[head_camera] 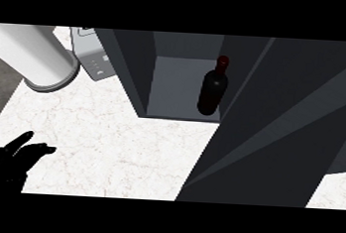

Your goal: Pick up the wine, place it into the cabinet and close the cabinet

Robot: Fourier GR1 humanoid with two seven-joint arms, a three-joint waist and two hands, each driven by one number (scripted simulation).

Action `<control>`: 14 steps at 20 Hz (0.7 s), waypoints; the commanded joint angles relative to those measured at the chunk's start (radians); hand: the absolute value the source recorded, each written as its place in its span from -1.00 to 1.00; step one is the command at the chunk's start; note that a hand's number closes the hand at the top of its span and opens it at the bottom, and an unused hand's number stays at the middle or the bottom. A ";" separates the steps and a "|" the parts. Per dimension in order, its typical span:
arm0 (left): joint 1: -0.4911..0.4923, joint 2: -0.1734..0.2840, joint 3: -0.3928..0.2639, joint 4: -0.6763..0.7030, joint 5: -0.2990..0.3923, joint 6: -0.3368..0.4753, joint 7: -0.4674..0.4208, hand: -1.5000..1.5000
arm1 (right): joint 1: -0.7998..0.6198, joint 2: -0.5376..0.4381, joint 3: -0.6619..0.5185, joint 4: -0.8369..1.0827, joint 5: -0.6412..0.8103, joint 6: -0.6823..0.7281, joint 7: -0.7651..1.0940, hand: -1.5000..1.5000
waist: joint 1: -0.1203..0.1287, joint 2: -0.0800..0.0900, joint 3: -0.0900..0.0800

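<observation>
The dark cabinet door (277, 144) fills the right half of the frame, swung partly across the cabinet (134, 72) opening. At the lower left, the left hand (12, 157) rests over the white marbled surface (116, 145), fingers straight and relaxed, holding nothing. The wine bottle (213, 91) stands upright inside the cabinet, top centre, against its right side. A white cylinder (33, 51) and a small grey appliance (91, 57) sit upper left.
</observation>
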 commanded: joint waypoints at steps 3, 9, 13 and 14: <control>0.085 0.088 0.137 0.025 0.087 -0.097 -0.028 -1.00 | -0.156 0.021 0.276 0.046 0.116 -0.165 0.064 1.00 | 0.012 -0.002 -0.002; 0.198 0.130 0.179 0.095 0.090 -0.240 -0.075 -1.00 | -0.327 0.019 0.354 0.163 0.200 -0.413 -0.004 1.00 | 0.025 -0.001 -0.002; 0.219 0.180 0.230 0.127 0.106 -0.291 -0.074 -1.00 | -0.420 0.016 0.291 0.192 0.235 -0.521 -0.040 1.00 | 0.043 -0.003 -0.004; 0.211 0.185 0.241 0.149 0.114 -0.321 -0.070 -1.00 | -0.427 0.015 0.283 0.189 0.220 -0.563 -0.055 1.00 | 0.041 -0.001 -0.004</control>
